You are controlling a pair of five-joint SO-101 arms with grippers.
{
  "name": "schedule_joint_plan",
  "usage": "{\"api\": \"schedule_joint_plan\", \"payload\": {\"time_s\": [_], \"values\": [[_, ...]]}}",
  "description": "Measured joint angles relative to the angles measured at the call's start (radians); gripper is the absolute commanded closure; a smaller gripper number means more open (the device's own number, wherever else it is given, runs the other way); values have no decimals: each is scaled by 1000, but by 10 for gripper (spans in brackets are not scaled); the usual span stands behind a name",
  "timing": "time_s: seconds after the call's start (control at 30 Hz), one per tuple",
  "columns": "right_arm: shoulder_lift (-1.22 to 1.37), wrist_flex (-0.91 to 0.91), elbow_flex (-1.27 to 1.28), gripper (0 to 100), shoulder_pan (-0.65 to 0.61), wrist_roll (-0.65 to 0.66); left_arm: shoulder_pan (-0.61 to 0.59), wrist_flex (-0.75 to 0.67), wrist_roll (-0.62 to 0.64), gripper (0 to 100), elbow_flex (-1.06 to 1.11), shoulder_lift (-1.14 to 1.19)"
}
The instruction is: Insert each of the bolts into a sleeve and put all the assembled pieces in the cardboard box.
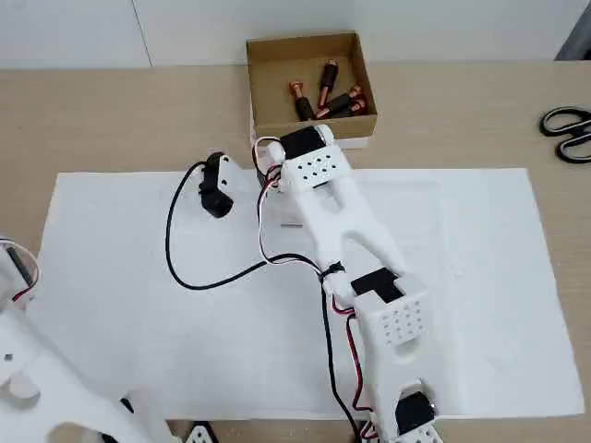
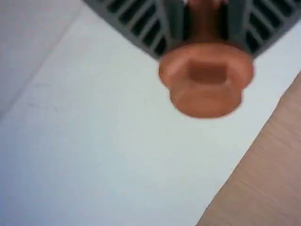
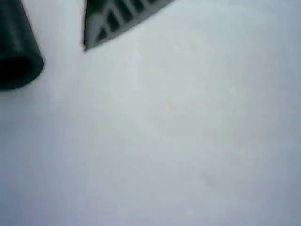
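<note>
A copper bolt (image 2: 205, 80) is clamped in my left gripper (image 2: 204, 28), its wide head facing the camera and a ribbed grey finger on either side of the shank. It hangs over the white sheet (image 2: 94, 155), close to where the sheet meets the wooden table (image 2: 268, 179). A black sleeve (image 3: 16, 52) appears in the right wrist view, open end towards the camera, over the sheet; whether it is held is not clear. My right gripper (image 1: 277, 164) sits just in front of the cardboard box (image 1: 268, 55), which holds several assembled pieces (image 1: 337, 103).
The right arm (image 1: 342, 231) stretches across the middle of the sheet (image 1: 138, 305), with a black camera module (image 1: 216, 185) and a looping cable beside it. The left arm (image 1: 37, 369) occupies the near left corner. Scissors (image 1: 568, 132) lie at the far right.
</note>
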Motion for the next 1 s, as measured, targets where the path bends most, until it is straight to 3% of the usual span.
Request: {"api": "schedule_joint_plan", "payload": {"time_s": [0.7,0.9,1.0], "values": [[127,-40,-38,813,28,9,-2,0,0,995,15,-43],[127,-40,-38,990,71,9,-2,0,0,995,15,-43],[127,-40,-40,976,91,6,-2,0,0,995,15,-43]]}}
